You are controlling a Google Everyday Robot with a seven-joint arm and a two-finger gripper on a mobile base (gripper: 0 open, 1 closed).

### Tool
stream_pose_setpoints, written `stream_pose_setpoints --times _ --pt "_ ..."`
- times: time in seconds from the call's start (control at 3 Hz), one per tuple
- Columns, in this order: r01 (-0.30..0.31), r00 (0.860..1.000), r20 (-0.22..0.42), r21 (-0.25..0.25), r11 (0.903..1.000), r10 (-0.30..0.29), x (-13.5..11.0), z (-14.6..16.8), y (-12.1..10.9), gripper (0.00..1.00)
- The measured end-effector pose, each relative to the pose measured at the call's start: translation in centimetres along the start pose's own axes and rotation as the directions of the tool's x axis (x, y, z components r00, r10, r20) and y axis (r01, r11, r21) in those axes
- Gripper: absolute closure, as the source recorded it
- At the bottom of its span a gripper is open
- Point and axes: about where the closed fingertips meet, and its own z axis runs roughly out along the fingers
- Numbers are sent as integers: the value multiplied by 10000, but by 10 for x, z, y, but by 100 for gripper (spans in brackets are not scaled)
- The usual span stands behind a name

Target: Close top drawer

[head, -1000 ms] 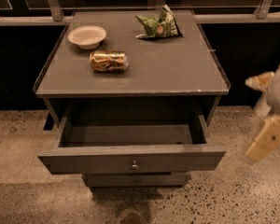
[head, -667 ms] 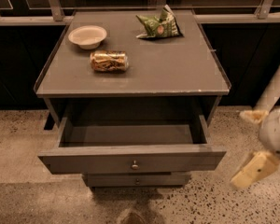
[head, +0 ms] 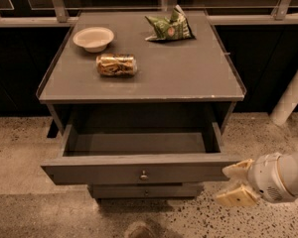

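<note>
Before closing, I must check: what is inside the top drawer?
The top drawer shows only its bare grey floor; the part under the tabletop is hidden. The gripper is beside its right front corner.

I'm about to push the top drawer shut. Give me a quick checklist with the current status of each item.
1. The top drawer is pulled out and ready to push: ok.
2. Nothing sticks up above the drawer walls: ok.
3. The hand is lined up with the knob: not ok. It sits low, off the front panel's right end.
4. The hand is open and holding nothing: ok.
5. The hand is touching the panel: cannot tell.
6. The bowl, can and snack bag on top sit back from the front edge: ok.
</note>
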Motion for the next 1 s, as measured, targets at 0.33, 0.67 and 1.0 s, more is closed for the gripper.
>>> stream_pose_setpoints --times 0.33,0.67,1.0 --pt "18 10000 1 3 10000 -18 -1 -1 0 65" --pt "17 10000 1 3 10000 -17 -1 -1 0 88" --pt "-249 9997 -37 -178 9995 249 10 13 -10 100"
